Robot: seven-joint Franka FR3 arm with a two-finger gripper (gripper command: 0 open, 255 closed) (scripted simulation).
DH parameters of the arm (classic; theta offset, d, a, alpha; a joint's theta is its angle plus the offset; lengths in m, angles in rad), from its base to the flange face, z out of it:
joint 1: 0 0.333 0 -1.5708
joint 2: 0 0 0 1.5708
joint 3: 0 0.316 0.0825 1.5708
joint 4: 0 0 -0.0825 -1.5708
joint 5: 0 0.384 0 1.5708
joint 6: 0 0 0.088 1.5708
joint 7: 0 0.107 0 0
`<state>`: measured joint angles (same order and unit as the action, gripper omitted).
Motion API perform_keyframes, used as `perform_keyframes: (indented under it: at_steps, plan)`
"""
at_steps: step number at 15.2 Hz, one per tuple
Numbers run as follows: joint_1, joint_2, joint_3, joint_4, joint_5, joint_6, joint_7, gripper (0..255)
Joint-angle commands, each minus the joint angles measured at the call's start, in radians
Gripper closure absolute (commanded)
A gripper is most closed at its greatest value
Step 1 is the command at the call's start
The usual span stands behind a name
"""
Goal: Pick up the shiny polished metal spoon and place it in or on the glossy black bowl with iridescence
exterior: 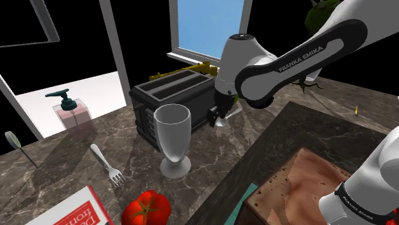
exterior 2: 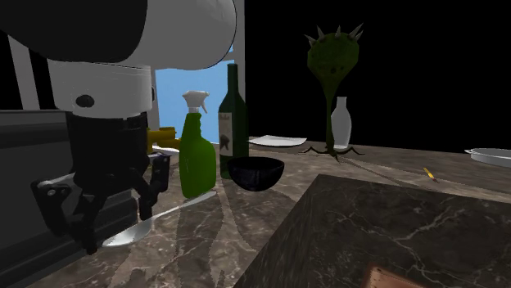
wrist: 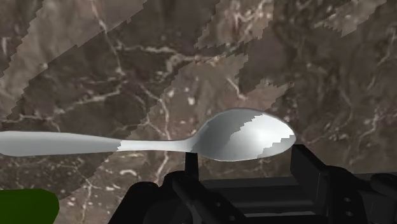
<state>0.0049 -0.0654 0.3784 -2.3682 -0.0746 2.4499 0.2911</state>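
The shiny metal spoon (wrist: 245,135) lies flat on the dark marble counter (wrist: 127,63), its long handle (wrist: 57,144) stretching off to one side. My black gripper (wrist: 248,160) is open and sits right over the spoon's bowl, one fingertip (wrist: 191,160) by its neck and the other just past its tip. In the second exterior view the gripper (exterior 2: 115,217) hangs low over the spoon (exterior 2: 156,219). The glossy black bowl (exterior 2: 255,173) stands upright on the counter beyond the handle's end. In the shoulder view the gripper (exterior: 220,120) is beside the toaster's end.
A black toaster (exterior: 169,102) stands close beside the gripper. A green spray bottle (exterior 2: 196,155) and a dark wine bottle (exterior 2: 233,123) rise behind spoon and bowl. A tall glass (exterior: 172,137), a fork (exterior: 105,163) and a tomato (exterior: 146,208) lie nearer. A raised dark block (exterior 2: 393,229) flanks the counter.
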Motion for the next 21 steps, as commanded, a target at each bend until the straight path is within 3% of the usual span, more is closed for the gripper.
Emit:
perform_keyframes:
  at_steps: [1, 21]
  plan:
    - [0.001, -0.018, -0.001, 0.013, 0.012, -0.03, -0.01, 255]
    - [0.009, -0.142, -0.022, 0.172, 0.078, -0.304, -0.072, 255]
